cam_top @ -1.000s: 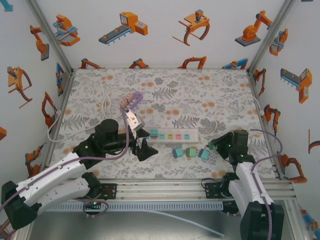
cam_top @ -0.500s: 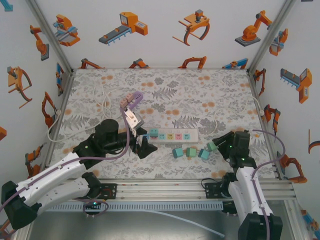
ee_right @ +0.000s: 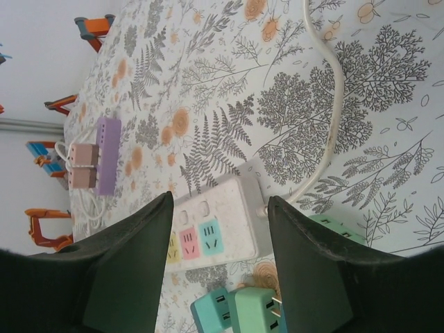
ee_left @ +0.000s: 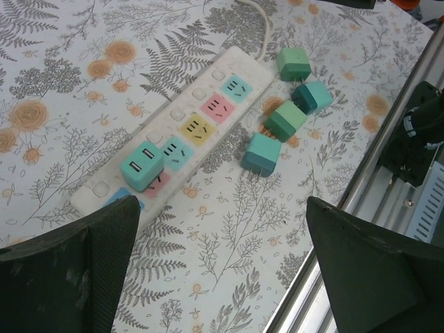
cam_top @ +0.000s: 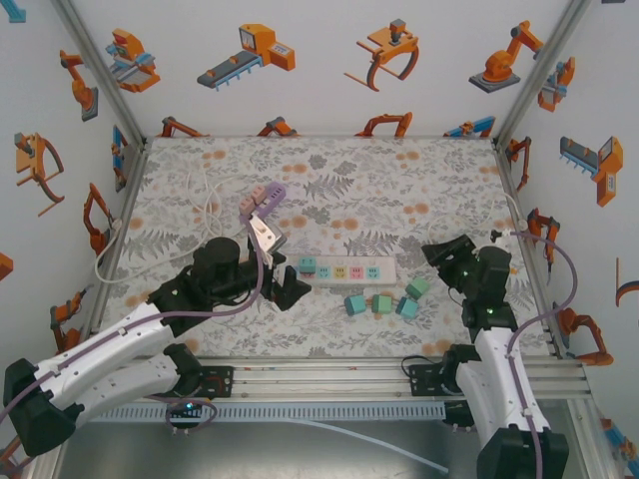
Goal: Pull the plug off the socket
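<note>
A pale green cube plug [cam_top: 417, 288] now lies loose beside another and two teal plugs [cam_top: 380, 303] on the floral counter [cam_top: 439, 190]. The right gripper [cam_top: 440, 252] has lifted away, jaws half open and empty. The left gripper [cam_top: 287, 291], jaws wide, has edged toward the white power strip [cam_top: 351, 269], whose teal seated plug [cam_top: 308, 265] stays put.

Purple power strip [cam_top: 273, 193] with pink plugs [ee_right: 84, 154], loose white cable [cam_top: 209, 188], floral table mat [cam_top: 399, 180], robot-patterned walls [cam_top: 319, 90].

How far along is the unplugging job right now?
Four loose plugs lie beside the power strip, so those look done. One teal plug is still seated near its end. The left gripper hovers open near it, holding nothing; the right gripper is open too. Left: grip that plug and pull it out.
</note>
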{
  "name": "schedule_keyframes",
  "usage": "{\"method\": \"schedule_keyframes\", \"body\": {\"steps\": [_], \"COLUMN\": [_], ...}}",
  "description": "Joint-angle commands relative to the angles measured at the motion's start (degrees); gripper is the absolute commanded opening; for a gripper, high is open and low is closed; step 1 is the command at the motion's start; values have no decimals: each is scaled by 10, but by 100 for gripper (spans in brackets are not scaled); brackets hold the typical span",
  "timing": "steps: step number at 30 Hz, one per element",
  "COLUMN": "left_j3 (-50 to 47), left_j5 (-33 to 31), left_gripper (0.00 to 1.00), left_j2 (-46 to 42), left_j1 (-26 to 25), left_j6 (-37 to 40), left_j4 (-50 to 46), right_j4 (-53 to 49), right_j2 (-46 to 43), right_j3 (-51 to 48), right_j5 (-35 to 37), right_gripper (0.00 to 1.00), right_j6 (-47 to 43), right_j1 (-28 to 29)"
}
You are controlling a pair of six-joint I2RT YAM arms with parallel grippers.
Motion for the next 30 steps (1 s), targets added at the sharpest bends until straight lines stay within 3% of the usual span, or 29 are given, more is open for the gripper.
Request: {"method": "schedule_keyframes", "body": {"steps": [1,4,10,21,30], "left_j3": [-6,-12,-36,-69,-68], "left_j5": [-227,-307,-321,-326,-252], "left_gripper": [97,97,97,97,97], "left_j2": [-8,-2,-4,-25,31], "left_j1": [-1,9,62,147,180], "left_j6": [-72,-116,-203,-275,-286], "left_j4": [-60,-87,-118,-125,-75], "right_j4": [156,224,262,69,-61], "right_j2": [70,109,212,395,522], "right_j3": [81,98,153,312,404], "right_j5": [-23,-39,-129,-182,-234], "right_gripper": [53,53,53,59,59], "right_j6": [-202,-311,-516,-797,-949], "right_j1": [136,211,309,431,468]}}
